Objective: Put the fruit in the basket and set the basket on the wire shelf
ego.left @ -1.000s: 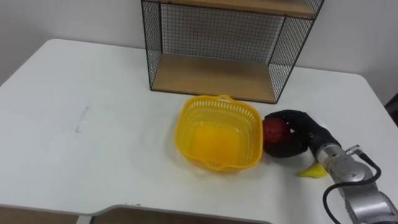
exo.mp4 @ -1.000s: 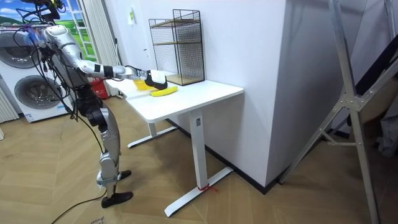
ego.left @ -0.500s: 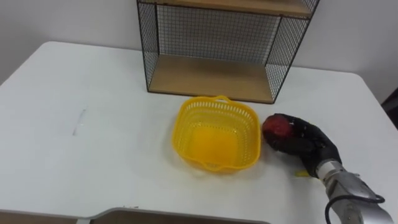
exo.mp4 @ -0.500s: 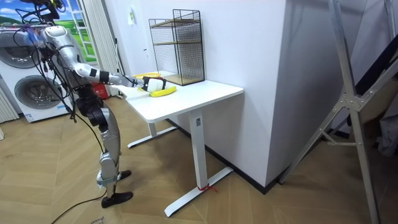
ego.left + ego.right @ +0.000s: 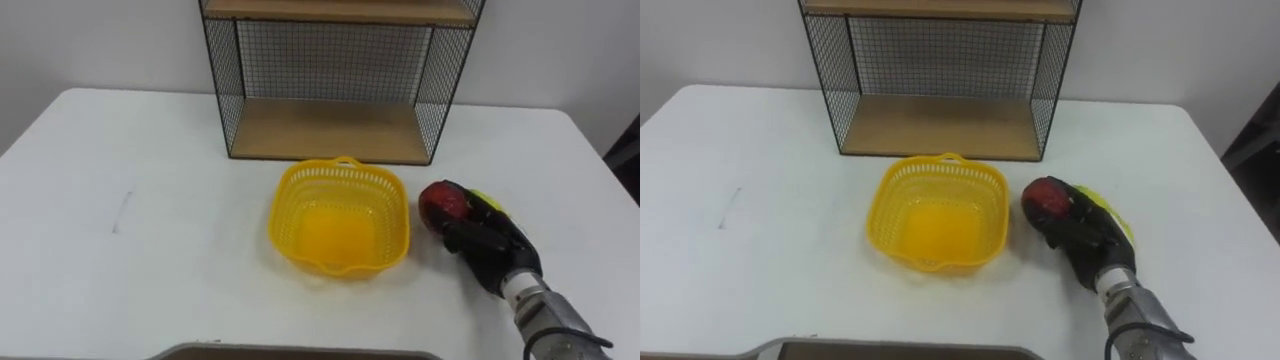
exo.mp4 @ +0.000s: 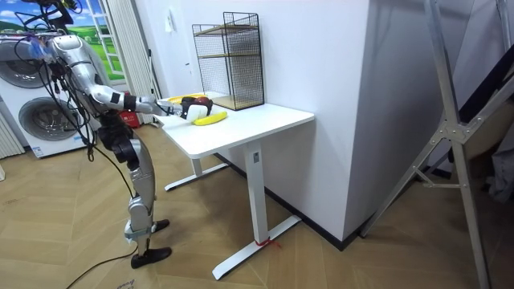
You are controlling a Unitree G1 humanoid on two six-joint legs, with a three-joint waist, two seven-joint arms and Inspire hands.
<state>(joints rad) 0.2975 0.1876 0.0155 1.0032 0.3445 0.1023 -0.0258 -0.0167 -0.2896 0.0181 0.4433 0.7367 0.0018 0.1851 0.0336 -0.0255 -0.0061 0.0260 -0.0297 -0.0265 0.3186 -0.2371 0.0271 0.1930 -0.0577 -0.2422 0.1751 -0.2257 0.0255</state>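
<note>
A yellow plastic basket (image 5: 340,216) (image 5: 938,210) stands empty in the middle of the white table (image 5: 120,230), in front of the black wire shelf (image 5: 330,80) with wooden boards. Right of the basket, my right hand (image 5: 484,247) (image 5: 1086,234) in its black glove is shut on a red apple (image 5: 440,203) (image 5: 1044,200), held just above the table. A yellow banana (image 5: 490,203) (image 5: 1102,208) lies under and behind the hand, mostly hidden. In the room view the hand (image 6: 193,104) reaches over the table with the banana (image 6: 210,118) beside it.
The wire shelf's lower board (image 5: 328,130) is bare and sits right behind the basket. The table's front edge (image 5: 300,352) runs along the bottom of the eye views. I stand at the table's front, washing machines (image 6: 32,112) behind me.
My right hand has lifted a little with the apple in it, uncovering the banana's far end. The camera has tilted, shifting the whole picture.
</note>
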